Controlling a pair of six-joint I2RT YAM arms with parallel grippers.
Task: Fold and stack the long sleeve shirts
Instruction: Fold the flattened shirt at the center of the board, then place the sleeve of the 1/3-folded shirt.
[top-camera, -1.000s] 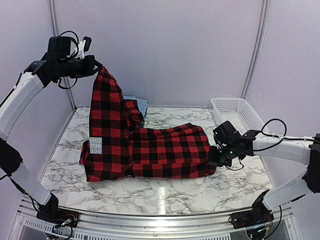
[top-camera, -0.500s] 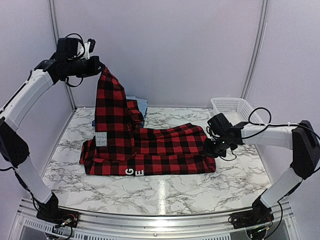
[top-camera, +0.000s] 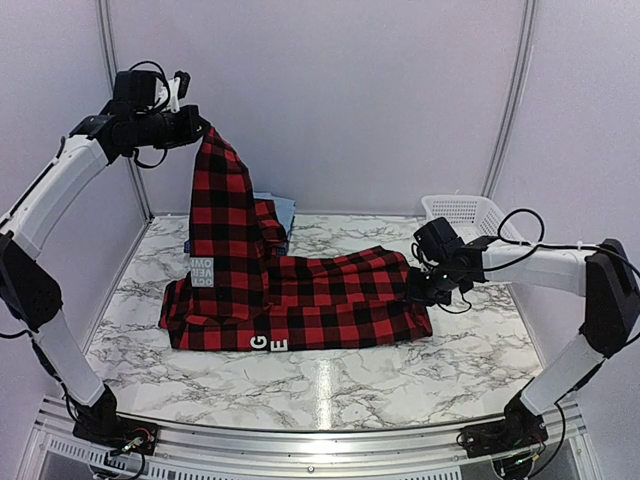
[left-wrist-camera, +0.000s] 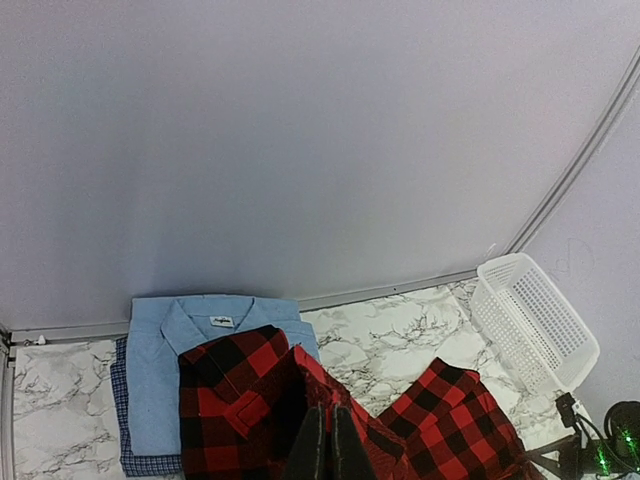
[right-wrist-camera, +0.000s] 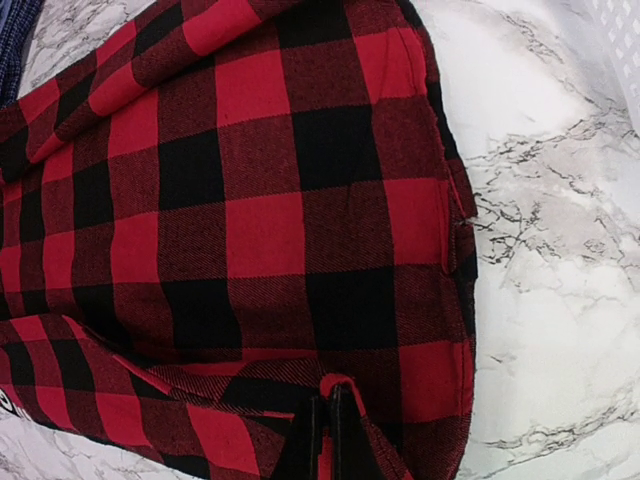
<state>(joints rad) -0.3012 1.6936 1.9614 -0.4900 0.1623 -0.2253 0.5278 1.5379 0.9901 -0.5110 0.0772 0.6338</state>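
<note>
Mid-fold on plaid shirt at bench centre; pinched high in left claw, low at right edge in right claw. Done, back-left corner: light blue shirt over dark checked shirt. Plaid not yet stacked.

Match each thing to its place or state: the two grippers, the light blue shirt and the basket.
Things
1 left gripper
2 right gripper
3 light blue shirt
4 basket

Places or states
A at the table's far right corner
B folded at the back, on a dark checked shirt
C shut on the plaid shirt's edge, low by the table
D holds the plaid shirt's end high in the air

Pairs: 1-D, 2-C, 3-B, 4-A
</note>
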